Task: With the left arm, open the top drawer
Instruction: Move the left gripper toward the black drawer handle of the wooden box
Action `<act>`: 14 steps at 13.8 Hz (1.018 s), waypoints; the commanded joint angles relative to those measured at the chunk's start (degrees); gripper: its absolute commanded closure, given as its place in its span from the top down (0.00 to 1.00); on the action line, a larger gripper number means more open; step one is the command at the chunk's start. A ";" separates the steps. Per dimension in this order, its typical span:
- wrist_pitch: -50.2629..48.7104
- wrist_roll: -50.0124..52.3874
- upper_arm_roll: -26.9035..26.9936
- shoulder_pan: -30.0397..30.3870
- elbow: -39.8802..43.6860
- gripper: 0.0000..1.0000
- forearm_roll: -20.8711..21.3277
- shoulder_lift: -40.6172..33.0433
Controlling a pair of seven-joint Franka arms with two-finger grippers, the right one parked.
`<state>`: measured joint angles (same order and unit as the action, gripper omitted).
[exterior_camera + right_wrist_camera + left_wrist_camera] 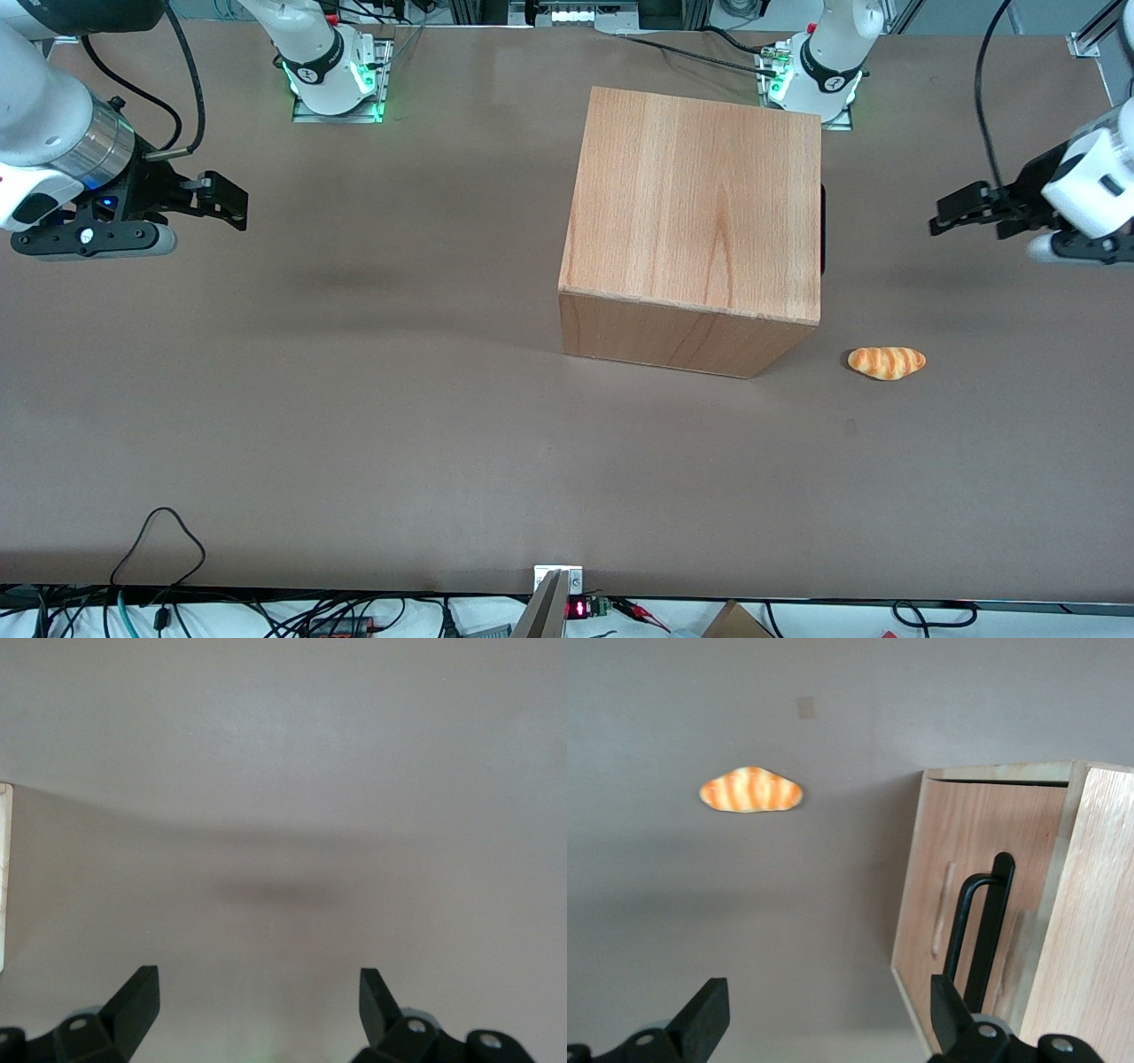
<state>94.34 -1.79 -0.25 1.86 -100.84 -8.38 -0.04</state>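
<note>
Overhead, left arm's jaws point(941, 218) hang apart above brown table point(354, 425), near cabinet point(695, 230).

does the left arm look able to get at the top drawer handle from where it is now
Probably yes. The left gripper hangs open above the table, facing the cabinet's front, and nothing lies between it and the black handle. The bread roll sits nearer the front camera, off the path.

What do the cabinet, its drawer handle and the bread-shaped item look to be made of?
Cabinet: light wood, matte, with visible grain lines. Top drawer handle: black bar, probably painted metal, with a slight sheen. Bread roll: likely a plastic or foam replica, with uniform orange stripes. The left arm's gripper hovers open toward the working arm's end of the table.
</note>
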 commanded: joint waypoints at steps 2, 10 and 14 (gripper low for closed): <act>6.54 -1.55 -1.50 -0.01 -7.16 1.00 -4.88 -0.67; 14.98 -1.63 -5.28 -0.01 -15.25 1.00 -10.07 0.30; 15.78 -1.81 -5.46 -0.10 -16.14 1.00 -10.08 1.09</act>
<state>109.20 -1.92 -5.59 1.59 -116.47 -16.98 0.91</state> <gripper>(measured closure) 0.000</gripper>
